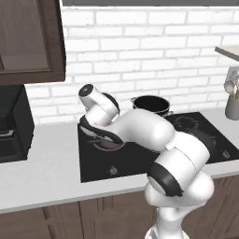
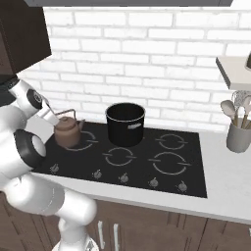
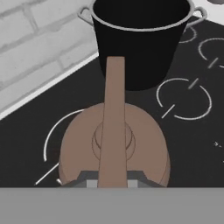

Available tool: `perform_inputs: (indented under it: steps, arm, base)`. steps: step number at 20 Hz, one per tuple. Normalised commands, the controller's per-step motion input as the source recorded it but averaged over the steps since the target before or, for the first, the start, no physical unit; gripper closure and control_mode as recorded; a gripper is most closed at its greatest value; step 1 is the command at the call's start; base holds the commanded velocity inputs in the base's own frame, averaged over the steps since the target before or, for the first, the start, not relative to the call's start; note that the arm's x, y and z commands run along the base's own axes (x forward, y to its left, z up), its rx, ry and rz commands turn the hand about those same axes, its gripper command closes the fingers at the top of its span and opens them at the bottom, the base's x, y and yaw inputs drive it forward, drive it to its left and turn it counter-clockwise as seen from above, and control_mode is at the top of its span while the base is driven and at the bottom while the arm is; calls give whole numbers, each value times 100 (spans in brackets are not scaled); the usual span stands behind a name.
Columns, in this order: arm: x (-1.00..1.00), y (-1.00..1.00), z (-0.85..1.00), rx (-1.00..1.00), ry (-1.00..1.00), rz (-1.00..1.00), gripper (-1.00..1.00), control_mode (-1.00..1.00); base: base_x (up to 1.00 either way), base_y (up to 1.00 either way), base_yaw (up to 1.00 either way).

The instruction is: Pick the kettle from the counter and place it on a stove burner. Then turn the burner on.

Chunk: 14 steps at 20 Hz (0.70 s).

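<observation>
Kettle set on the stove's far-left burner
The copper kettle [image 2: 67, 132] is seen on the burner [image 2: 81, 140]; its handle appears gripped by the gripper [image 3: 112, 181]; release and knob-turning remain.

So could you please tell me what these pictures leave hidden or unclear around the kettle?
- Claw: in the hand view the kettle handle covers it, so open or shut is unclear.
- Kettle in the left base view: mostly behind the arm.
- Burner ring under the kettle: only one arc shows.
- Knobs on the stove, right base view: too small to read their settings.
</observation>
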Motion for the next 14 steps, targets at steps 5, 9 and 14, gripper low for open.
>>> perform_inputs:
  steps: [5,9,14]
  arm:
    - [26,0,-31,-1,0,0,100,-100]
    - [22,0,0,0,1,0,100,-100]
    - [58,0,0,0,0,0,100,-100]
  base:
    - [0,0,0]
    - [0,0,0]
    - [0,0,0]
